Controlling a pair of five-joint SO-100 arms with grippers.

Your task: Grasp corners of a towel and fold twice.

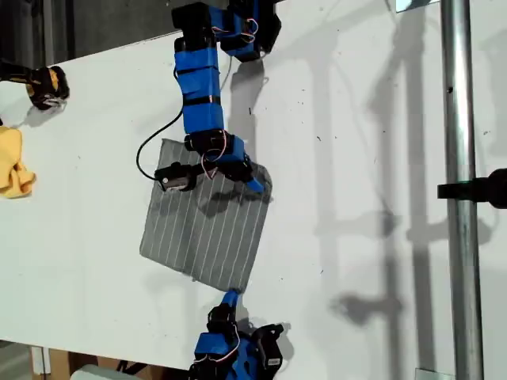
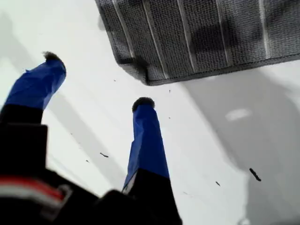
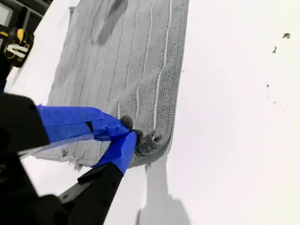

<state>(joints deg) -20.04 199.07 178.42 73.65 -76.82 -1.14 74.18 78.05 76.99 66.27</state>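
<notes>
1. Pinching the towel (image 3: 126,70), your second claw (image 3: 130,137) has its blue-taped jaws closed together on the cloth at one corner (image 3: 152,140), where the fabric bunches up into a small wrinkle at the tips.
2. In the exterior view you see that same claw (image 1: 255,184) at the towel's lowest corner, on the arm that reaches up from the bottom of the picture.
3. Your first claw (image 2: 101,82) stands wide open and holds nothing; its two taped fingers (image 2: 147,140) are spread well apart, with bare table (image 2: 211,140) between them.
4. The first claw's tips sit near a towel corner (image 2: 147,77) but clear of it, a strip of white table showing between tip and cloth.
5. In the exterior view you find the first claw (image 1: 230,299) on the arm from the top of the picture, near the towel's upper corner toward that view's right.
6. The towel (image 1: 210,229) lies spread flat on the white table (image 1: 356,158), near the middle of the exterior view, turned at a slant, its thin white stripes running lengthwise.
7. A yellow cloth (image 1: 12,162) lies crumpled at the exterior view's left edge, well apart from the towel.
8. A metal pole (image 1: 459,190) runs upright along the exterior view's right side.
</notes>
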